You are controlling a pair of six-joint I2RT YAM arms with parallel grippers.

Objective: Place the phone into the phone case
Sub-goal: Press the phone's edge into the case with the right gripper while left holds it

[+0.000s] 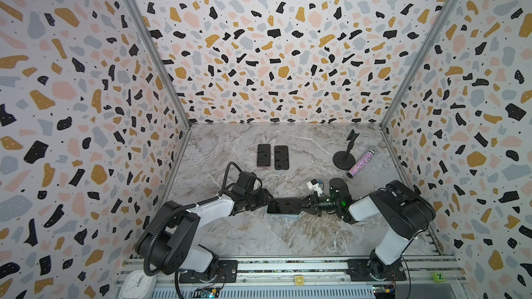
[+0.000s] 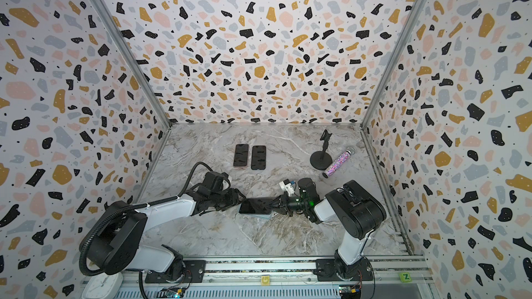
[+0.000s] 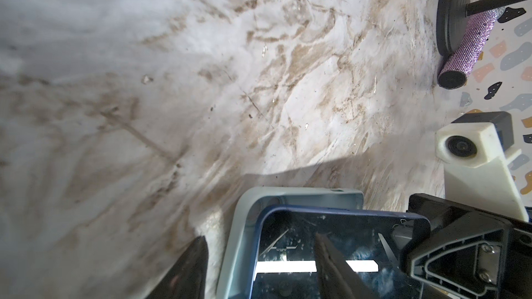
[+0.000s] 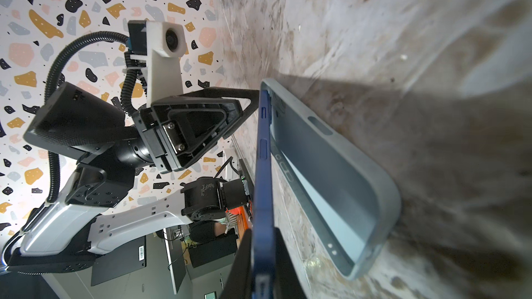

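In both top views the phone (image 1: 285, 205) lies lengthwise, left to right, at the middle of the marble table (image 1: 259, 234). It covers the pale blue phone case (image 1: 290, 216), of which only a near sliver shows. The left gripper (image 1: 269, 201) meets its left end and the right gripper (image 1: 302, 204) its right end, probably so one end is steadied while the other is lowered. The left wrist view adds that the left gripper's fingers (image 3: 190, 266) are spread and pinch nothing: one is beside the case (image 3: 241, 225), clear of its wall, and one is over the screen. Only the right wrist view shows the tilt. There the right gripper (image 4: 263, 254) pinches the phone (image 4: 263, 182) by its right end, raised off the case (image 4: 331, 182). The left end sits at the case's left wall, where a left fingertip reaches it. I judge it is hinged this way for pressing down.
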